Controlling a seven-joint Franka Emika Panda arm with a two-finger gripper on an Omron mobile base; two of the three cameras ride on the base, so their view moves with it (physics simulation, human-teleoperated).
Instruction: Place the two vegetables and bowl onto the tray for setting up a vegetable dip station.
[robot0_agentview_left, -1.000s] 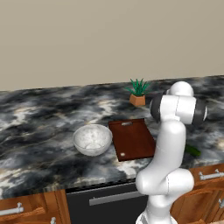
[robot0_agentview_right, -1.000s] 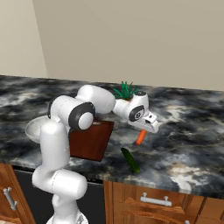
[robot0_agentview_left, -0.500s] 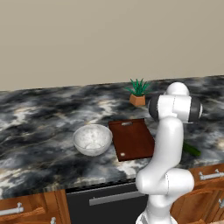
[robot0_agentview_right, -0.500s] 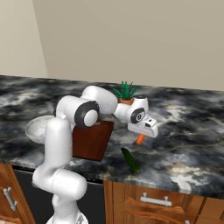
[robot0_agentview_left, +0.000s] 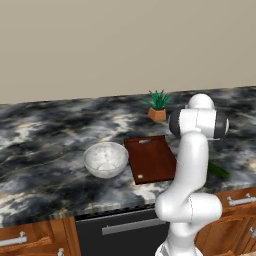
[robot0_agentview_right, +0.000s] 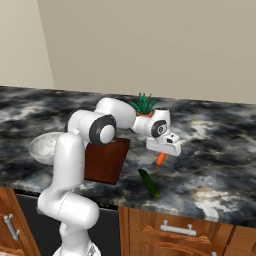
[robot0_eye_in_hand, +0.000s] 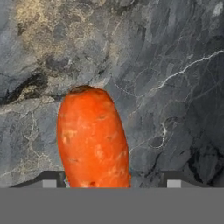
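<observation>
The orange carrot (robot0_eye_in_hand: 92, 140) lies on the dark marble counter, and my gripper (robot0_eye_in_hand: 111, 182) is down over it, open, one fingertip (robot0_eye_in_hand: 50, 182) on each side. The left tip is close to the carrot and a gap remains on the right. In the right base view the gripper (robot0_agentview_right: 163, 150) covers the carrot's (robot0_agentview_right: 160, 159) upper end. The dark green cucumber-like vegetable (robot0_agentview_right: 149, 182) lies nearer the counter's front edge. The reddish-brown tray (robot0_agentview_left: 150, 159) is to the left, and the glassy bowl (robot0_agentview_left: 105, 159) stands on the counter beside it.
A spiky green potted plant (robot0_agentview_right: 145, 105) stands at the back, just behind the arm. The counter's front edge runs close to the cucumber (robot0_agentview_left: 218, 170), with wooden drawers (robot0_agentview_right: 180, 232) below it.
The hand has come down a little onto the carrot. The carrot, cucumber, bowl and tray have stayed where they were.
</observation>
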